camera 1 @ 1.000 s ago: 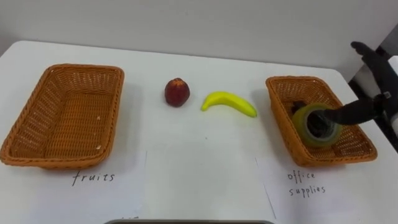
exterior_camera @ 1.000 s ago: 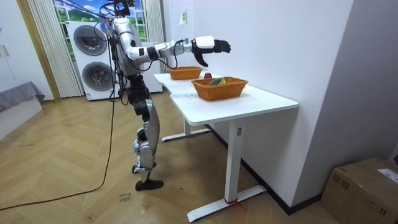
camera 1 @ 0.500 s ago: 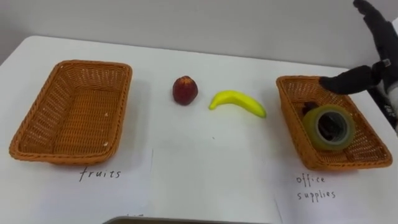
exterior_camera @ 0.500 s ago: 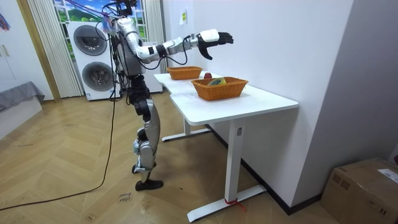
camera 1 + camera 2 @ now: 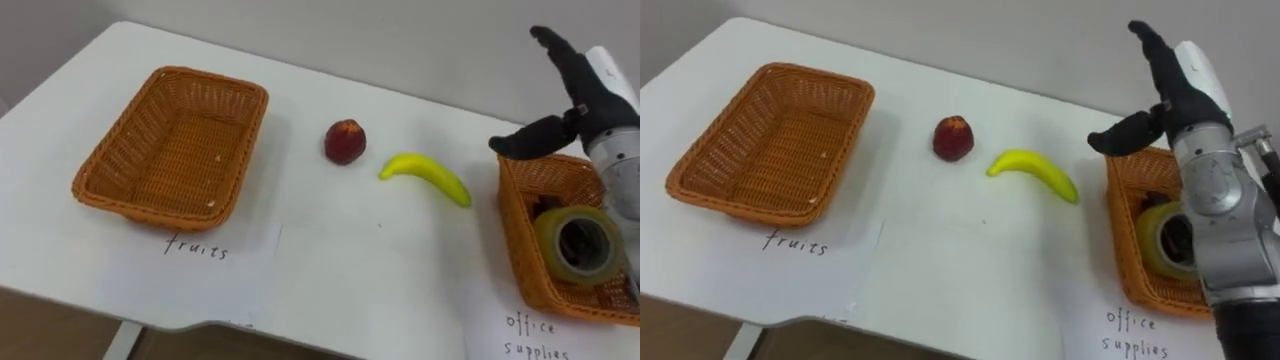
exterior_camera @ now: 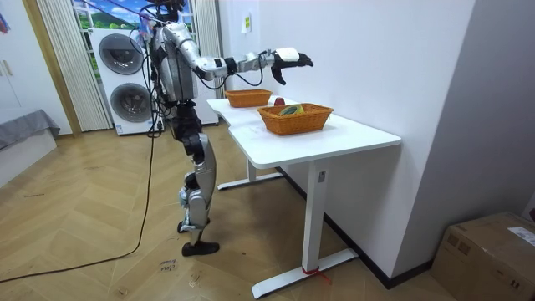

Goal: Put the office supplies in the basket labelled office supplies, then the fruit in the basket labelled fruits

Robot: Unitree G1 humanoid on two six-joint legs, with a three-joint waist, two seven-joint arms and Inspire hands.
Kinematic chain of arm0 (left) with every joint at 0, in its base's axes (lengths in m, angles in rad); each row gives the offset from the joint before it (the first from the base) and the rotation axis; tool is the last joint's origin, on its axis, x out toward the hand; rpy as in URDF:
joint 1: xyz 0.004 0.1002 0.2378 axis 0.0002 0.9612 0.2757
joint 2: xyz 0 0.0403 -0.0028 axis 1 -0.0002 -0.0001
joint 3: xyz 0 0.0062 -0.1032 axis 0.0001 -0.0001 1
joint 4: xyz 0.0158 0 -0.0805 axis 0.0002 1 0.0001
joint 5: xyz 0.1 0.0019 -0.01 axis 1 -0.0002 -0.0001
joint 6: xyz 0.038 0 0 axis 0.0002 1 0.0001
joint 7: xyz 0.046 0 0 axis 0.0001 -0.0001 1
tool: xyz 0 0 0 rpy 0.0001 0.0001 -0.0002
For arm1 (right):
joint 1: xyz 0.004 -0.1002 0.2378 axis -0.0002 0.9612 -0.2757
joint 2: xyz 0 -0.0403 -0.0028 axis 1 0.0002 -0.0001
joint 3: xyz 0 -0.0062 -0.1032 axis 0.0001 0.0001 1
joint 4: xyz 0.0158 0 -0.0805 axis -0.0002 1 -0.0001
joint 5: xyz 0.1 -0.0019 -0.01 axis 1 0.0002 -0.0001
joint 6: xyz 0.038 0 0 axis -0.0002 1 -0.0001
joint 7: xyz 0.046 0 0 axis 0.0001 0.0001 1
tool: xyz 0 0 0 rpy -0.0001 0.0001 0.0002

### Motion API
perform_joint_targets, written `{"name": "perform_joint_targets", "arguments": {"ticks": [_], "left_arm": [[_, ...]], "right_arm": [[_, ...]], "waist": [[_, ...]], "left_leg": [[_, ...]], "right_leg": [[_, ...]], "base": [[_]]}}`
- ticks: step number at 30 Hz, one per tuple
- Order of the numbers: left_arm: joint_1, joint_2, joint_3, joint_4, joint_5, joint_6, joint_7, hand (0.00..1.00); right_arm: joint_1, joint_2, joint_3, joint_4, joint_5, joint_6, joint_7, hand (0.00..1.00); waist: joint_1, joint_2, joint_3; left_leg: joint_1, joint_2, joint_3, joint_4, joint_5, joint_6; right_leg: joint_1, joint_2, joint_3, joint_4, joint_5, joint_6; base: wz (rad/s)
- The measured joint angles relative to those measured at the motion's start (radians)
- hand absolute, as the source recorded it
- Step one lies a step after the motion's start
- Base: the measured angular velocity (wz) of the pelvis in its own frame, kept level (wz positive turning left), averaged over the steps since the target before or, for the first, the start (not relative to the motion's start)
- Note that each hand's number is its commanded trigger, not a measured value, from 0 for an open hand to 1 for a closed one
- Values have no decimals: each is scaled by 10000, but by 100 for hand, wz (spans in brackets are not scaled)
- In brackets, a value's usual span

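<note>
Your right hand (image 5: 588, 103) has lifted off the tape roll (image 5: 548, 238) to upper right, fingers spread and empty, while the banana (image 5: 425, 178) lies slanting upper-left to lower-right.

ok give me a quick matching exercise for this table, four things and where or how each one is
Things:
1. banana
2. tape roll
3. left basket
4. right hand

Places or states:
a. inside the right basket
b. at the table's left end, holding nothing
c. lying on the bare table beside the red fruit
d. open, raised by the right basket's far end

Pairs: 1-c, 2-a, 3-b, 4-d
</note>
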Motion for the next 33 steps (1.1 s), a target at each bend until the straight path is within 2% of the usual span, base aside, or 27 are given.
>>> {"name": "perform_joint_targets", "arguments": {"ticks": [1, 3, 7, 11, 12, 13, 16, 17, 22, 29, 33], "left_arm": [[-71, 19, -3, 15, 0, -6, 41, 0], [-164, 47, -14, 19, -5, -16, 167, 0], [-394, 109, -140, 17, -140, -23, 268, 0], [-483, 166, -441, 32, -181, -109, 322, 0], [-491, 194, -517, 59, -182, -131, 380, 0], [-546, 234, -633, 207, -184, -165, 459, 0], [-851, 359, -958, 453, -220, -197, 485, 0], [-921, 370, -995, 517, -390, -224, 487, 0], [-1234, 495, -1196, 962, -783, -268, 596, 0], [-1201, 530, -1200, 994, -784, -241, 680, 0], [-1219, 529, -1202, 993, -784, -190, 703, 0]], "right_arm": [[-172, -2, 158, 208, 2, -26, -12, 0], [-327, -72, 321, 542, 13, -69, -34, 0], [-502, -176, 734, 1426, -37, -128, -223, 0], [-643, -176, 1333, 2310, -31, -147, -316, 0], [-764, -176, 1484, 2494, -9, -150, -348, 0], [-970, -176, 1722, 2841, 18, -155, -381, 0], [-1188, -177, 2068, 3197, 91, -155, -516, 0], [-1329, -174, 2297, 3301, 172, -162, -582, 0], [-1616, -164, 2722, 3866, 281, -259, -655, 0], [-1875, -170, 2714, 4347, 242, -247, -751, 0], [-1992, -169, 2717, 4653, 243, -245, -813, 0]], "waist": [[23, 59, 48], [52, 59, 47], [379, -6, 15], [592, -127, 44], [611, -165, 69], [673, -240, 138], [790, -399, 188], [832, -414, 182], [1104, -390, 200], [1140, -323, 246], [1182, -277, 239]], "left_leg": [[-126, 0, -35, 67, -4, -2], [-345, 9, -64, 87, -6, -4], [-1090, 41, -99, 400, -3, -9], [-1376, 29, -147, 526, 4, -1], [-1390, 28, -155, 546, 4, -1], [-1452, 32, -168, 616, 4, -1], [-1788, 29, -294, 797, 0, 3], [-1912, 35, -310, 845, -1, 3], [-2110, 29, -386, 878, -1, 5], [-2369, 30, -573, 1032, 0, 4], [-2430, 22, -608, 1056, 0, 4]], "right_leg": [[-37, 0, -68, 1, 2, -3], [-205, -13, -198, 19, 17, -23], [-883, -23, -231, 235, 51, -76], [-1176, -58, -242, 378, 55, -82], [-1200, -58, -242, 378, 55, -82], [-1232, -52, -253, 372, 55, -82], [-1419, -53, -359, 372, 69, -101], [-1526, -53, -391, 376, 98, -110], [-1638, -63, -560, 349, 164, -113], [-1714, -52, -824, 306, 164, -113], [-1712, -48, -882, 255, 170, -121]], "base": [[16], [12], [1], [2], [3], [0], [12], [5], [6], [10], [4]]}}
